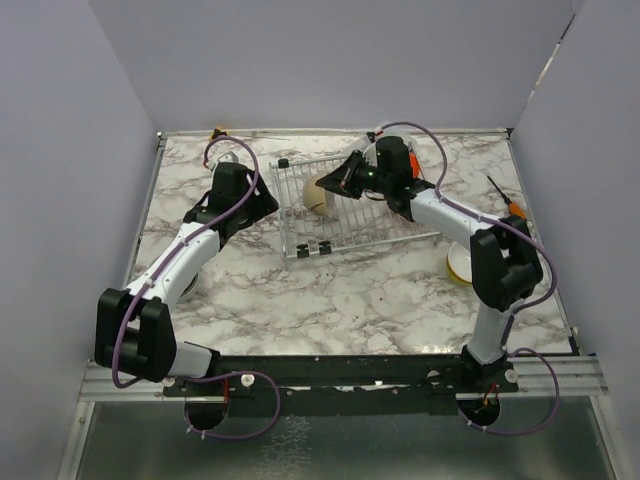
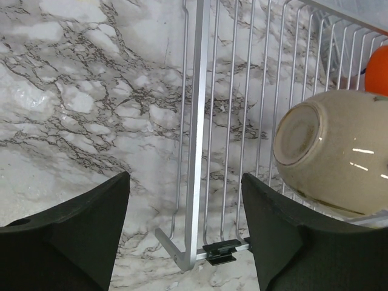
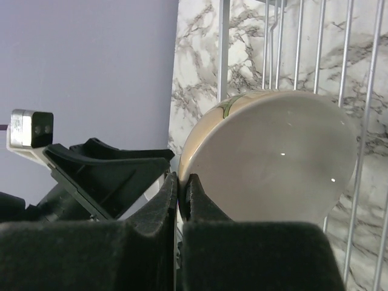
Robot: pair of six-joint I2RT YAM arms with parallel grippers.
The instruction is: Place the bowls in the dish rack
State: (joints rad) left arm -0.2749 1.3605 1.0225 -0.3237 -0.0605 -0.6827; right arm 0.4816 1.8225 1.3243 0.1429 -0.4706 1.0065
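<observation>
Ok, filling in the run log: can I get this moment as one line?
right gripper shut on beige bowl rim | bowl tipped on edge over dish rack | left gripper open, empty

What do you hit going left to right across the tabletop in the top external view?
left tool → beige bowl → lime-yellow bowl → orange-handled screwdriver

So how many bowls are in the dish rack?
At least 2: an orange bowl, and the beige bowl, on its side, left in the dish rack, rim pinched by the right gripper. The arm may hide others.
</observation>
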